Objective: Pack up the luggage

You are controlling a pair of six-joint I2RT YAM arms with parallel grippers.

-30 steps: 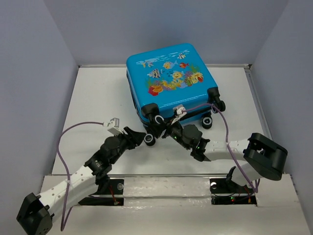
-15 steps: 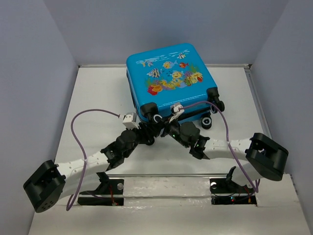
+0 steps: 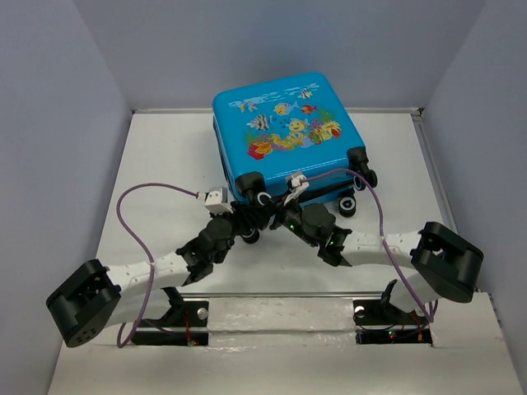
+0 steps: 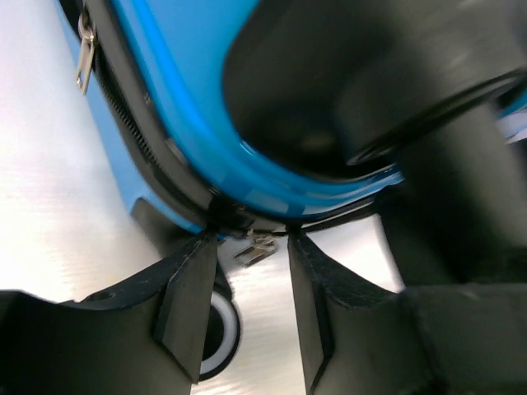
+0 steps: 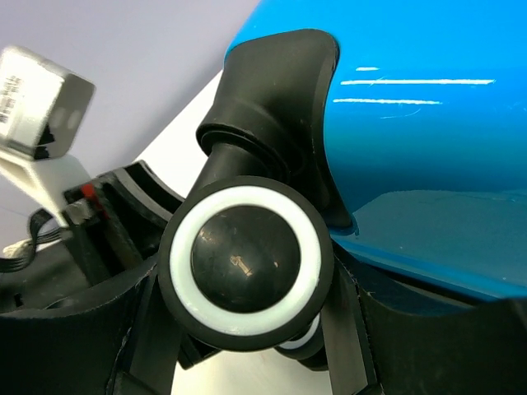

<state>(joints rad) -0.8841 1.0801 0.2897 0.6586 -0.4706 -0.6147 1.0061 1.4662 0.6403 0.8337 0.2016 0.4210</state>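
Top looks down; wrist cameras hug the luggage (image 3: 284, 136).

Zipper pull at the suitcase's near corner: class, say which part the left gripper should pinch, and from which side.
Probably the dangling metal tab, approached from the wheel side: it hangs free of the luggage seam, between the left gripper's open fingers.

Black-and-white wheel (image 5: 244, 262) of the blue luggage (image 5: 428, 115) seen close up, framed between the black fingers (image 5: 115, 329) of the right gripper (image 5: 247, 337), contact not discernible, black wheel housing (image 5: 276, 90) above, small grey box (image 5: 37, 99) glimpsed upper left.
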